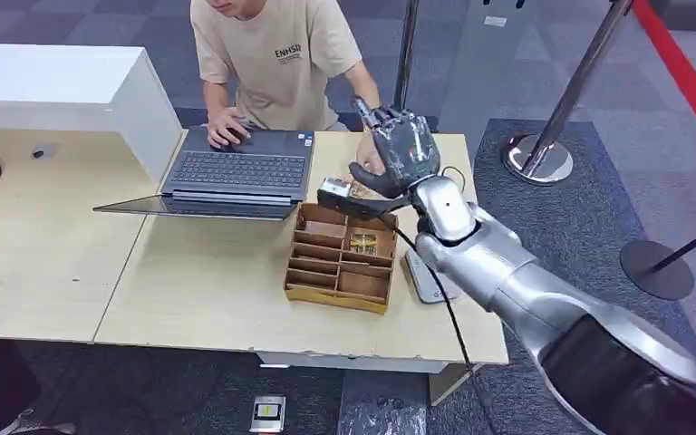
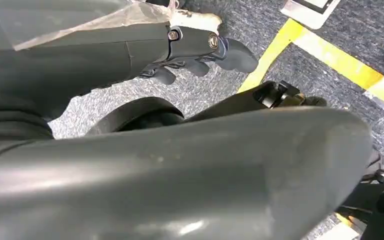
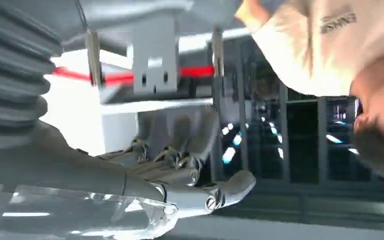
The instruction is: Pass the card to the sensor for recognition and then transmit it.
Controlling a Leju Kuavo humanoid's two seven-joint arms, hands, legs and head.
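Note:
My right hand (image 1: 401, 149) is raised over the far edge of the wooden organizer box (image 1: 339, 288), fingers pointing up and apart. In the right wrist view the fingers (image 3: 180, 160) and thumb are spread with nothing between them. I cannot make out a card in this hand. A person's hand (image 1: 365, 166) is just beside my palm. A flat grey sensor pad (image 1: 426, 279) with a cable lies right of the box. My left hand (image 2: 200, 55) hangs over the carpet, holding nothing.
A person in a beige shirt (image 1: 276, 54) sits across the table, one hand on an open laptop (image 1: 236, 172). A small yellowish thing (image 1: 362, 243) lies in one box compartment. A white counter (image 1: 63, 86) stands far left. Barrier posts (image 1: 544, 154) stand to the right.

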